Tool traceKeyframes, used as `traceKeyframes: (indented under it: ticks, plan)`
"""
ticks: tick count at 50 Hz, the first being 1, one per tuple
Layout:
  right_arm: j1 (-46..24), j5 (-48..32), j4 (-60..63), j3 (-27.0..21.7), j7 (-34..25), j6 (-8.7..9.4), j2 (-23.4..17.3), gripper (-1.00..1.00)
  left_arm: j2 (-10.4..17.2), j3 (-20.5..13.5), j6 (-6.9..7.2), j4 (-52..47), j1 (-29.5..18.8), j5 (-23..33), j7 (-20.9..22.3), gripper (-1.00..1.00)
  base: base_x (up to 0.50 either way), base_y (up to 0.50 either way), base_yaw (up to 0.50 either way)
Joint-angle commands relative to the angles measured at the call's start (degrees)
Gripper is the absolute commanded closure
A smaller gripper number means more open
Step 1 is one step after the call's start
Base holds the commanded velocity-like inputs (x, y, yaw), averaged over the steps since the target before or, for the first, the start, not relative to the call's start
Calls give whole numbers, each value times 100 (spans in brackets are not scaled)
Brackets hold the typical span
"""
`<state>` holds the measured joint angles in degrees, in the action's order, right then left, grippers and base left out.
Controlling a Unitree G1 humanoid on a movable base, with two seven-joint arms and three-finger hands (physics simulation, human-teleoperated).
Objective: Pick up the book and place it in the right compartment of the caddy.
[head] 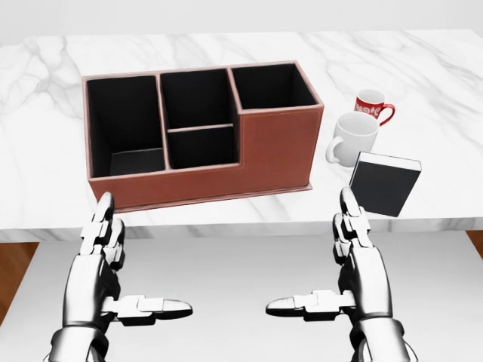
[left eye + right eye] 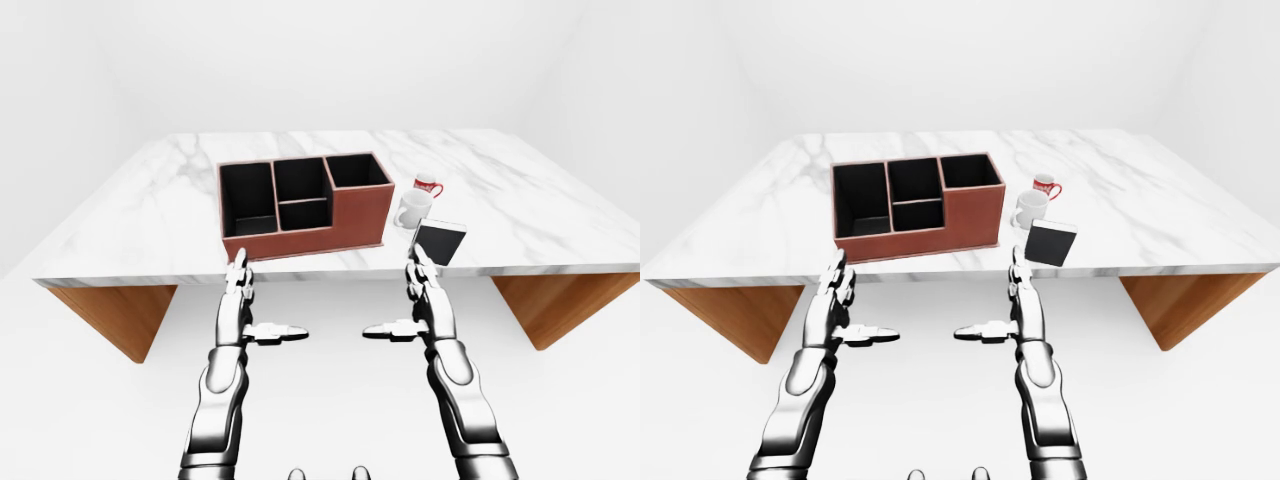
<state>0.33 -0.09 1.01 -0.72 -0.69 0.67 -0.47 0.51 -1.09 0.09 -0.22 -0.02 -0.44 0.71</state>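
A black book [image 1: 385, 183] with white page edges stands upright near the table's near edge, right of the caddy. The brown caddy [image 1: 264, 151] has several black compartments; its right one [image 1: 272, 84] is the tall one at the upper right. My left hand [image 1: 124, 283] hovers open below the table edge, under the caddy's left end. My right hand [image 1: 332, 279] is open too, fingers pointing up, just below and left of the book, not touching it.
A white mug [image 1: 352, 136] and a red mug [image 1: 372, 104] stand right of the caddy, just above the book. The marble table [image 1: 423, 68] has wooden legs [image 2: 110, 315] at both ends. White floor lies under my hands.
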Motion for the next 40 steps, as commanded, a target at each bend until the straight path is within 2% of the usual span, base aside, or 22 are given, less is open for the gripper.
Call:
traceKeyframes:
  ticks: [1, 5, 6, 8, 11, 19, 23, 29, 34, 40]
  plan:
    - [62, -84, 145, -120, -94, 100, -68, -100, 89, -185, 41, -99, 13, -55, 105, -100, 0, 0, 0]
    - [81, -146, 213, -95, -62, 153, -56, -100, 100, -208, 85, -144, 14, -61, 112, -100, 0, 0, 0]
    - [126, -147, 385, -91, -64, 247, -53, -100, 124, -250, 194, -317, 44, -88, 119, -100, 0, 0, 0]
    - [194, -96, 720, -133, -72, 426, -54, -100, 151, -340, 322, -492, 44, -159, 134, -100, 0, 0, 0]
    - [311, -86, 1309, -217, -51, 433, -76, -100, 186, -457, 482, -794, 92, -220, 150, -100, 0, 0, 0]
    - [585, 522, 3087, -1137, -170, 433, -164, -100, 372, -1215, 491, -2154, 206, -712, 175, -100, 0, 0, 0]
    - [674, 709, 3932, -1473, -250, 433, -127, -100, 351, -1636, 491, -2753, 249, -1003, 98, -100, 0, 0, 0]
    - [686, 587, 4551, -1636, -328, 433, -61, -100, 422, -2239, 491, -2993, 178, -1621, -280, -100, 0, 0, 0]
    - [642, 573, 4548, -1727, -347, 433, -29, -100, 439, -2141, 491, -2908, 211, -1585, -333, -100, 0, 0, 0]
    - [628, 494, 4470, -1669, -324, 433, -28, -100, 457, -2196, 491, -2957, 209, -1622, -375, -100, 0, 0, 0]
